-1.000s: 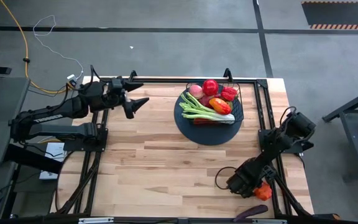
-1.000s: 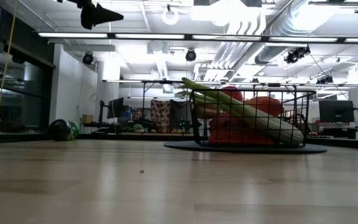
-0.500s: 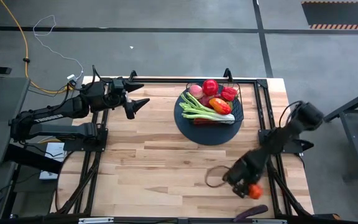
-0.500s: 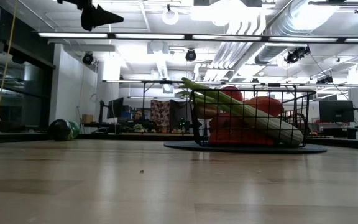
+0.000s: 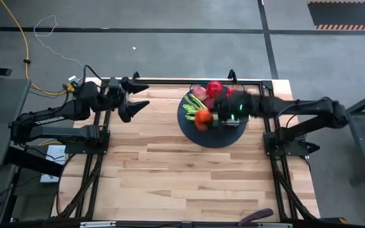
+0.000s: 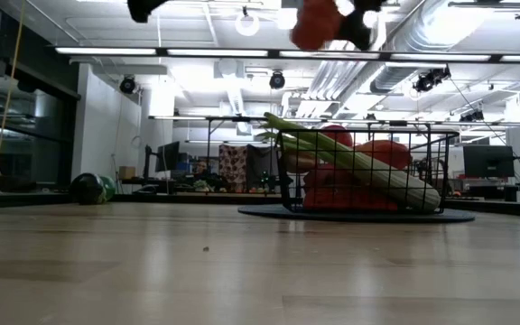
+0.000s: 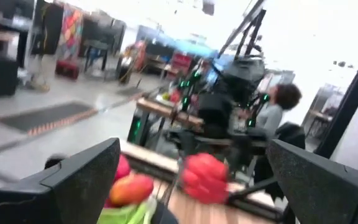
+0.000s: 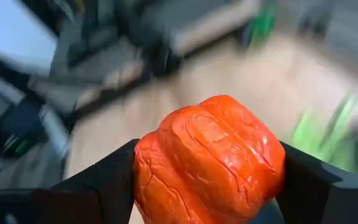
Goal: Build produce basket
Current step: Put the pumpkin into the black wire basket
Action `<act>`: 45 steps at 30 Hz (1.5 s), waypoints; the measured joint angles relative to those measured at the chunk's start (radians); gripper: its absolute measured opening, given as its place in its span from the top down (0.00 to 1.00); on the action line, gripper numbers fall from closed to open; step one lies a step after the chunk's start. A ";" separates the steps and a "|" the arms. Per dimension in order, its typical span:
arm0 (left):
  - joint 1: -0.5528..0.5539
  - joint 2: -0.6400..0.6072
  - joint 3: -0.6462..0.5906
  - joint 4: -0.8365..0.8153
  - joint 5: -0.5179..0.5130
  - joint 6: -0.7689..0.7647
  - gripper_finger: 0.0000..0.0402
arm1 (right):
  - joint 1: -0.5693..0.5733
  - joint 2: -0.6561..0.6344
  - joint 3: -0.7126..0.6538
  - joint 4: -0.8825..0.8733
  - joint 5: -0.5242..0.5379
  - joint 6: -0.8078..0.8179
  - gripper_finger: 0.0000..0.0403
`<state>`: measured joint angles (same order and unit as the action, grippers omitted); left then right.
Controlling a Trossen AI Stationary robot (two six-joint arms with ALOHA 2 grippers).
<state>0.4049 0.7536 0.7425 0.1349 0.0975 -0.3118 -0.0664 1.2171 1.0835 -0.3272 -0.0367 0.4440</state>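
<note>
Right hand (image 8: pixel 207 180) clamps an orange pepper (image 8: pixel 209 167), apparently above the basket (image 5: pixel 215 130).

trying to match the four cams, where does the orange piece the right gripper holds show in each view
High view: orange piece over the basket's left edge, in the right gripper.
Low view: top centre, high above the basket.
Left wrist view: cannot tell it apart.
Right wrist view: centre, between the fingers.
Shared landmark: the celery in the basket, in the high and low views.
</note>
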 joint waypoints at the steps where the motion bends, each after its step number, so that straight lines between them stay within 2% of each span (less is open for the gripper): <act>1: 0.000 0.000 0.000 0.017 -0.001 0.005 0.01 | -0.039 0.000 0.004 0.059 0.002 -0.063 0.30; 5: 0.000 0.000 0.000 0.031 -0.020 0.011 0.01 | -0.144 0.000 0.008 0.317 -0.034 -0.236 0.30; 10: 0.000 0.000 0.000 0.029 -0.020 0.075 0.01 | -0.194 0.000 0.008 0.499 -0.160 -0.280 0.30; 18: 0.000 0.000 0.000 0.027 -0.023 0.080 0.01 | -0.216 0.000 0.008 0.507 -0.331 -0.220 0.30; 31: 0.000 0.001 0.000 0.022 -0.023 0.097 0.01 | -0.216 -0.001 0.008 0.490 -0.341 -0.174 0.30; 34: 0.000 0.001 0.000 0.019 -0.023 0.095 0.01 | -0.228 -0.029 0.008 0.416 -0.338 -0.164 0.29; 37: 0.000 0.001 0.000 0.019 -0.023 0.095 0.01 | -0.251 -0.089 0.008 0.246 -0.293 -0.167 0.29; 42: 0.000 0.001 0.000 0.019 -0.023 0.095 0.01 | -0.296 -0.195 0.008 -0.221 -0.108 -0.216 0.29; 45: 0.000 0.001 0.000 0.019 -0.023 0.095 0.01 | -0.318 -0.213 0.008 -0.491 -0.003 -0.218 0.29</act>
<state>0.4053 0.7547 0.7429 0.1535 0.0750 -0.2170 -0.3845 1.0042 1.0912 -0.8185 -0.0395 0.2264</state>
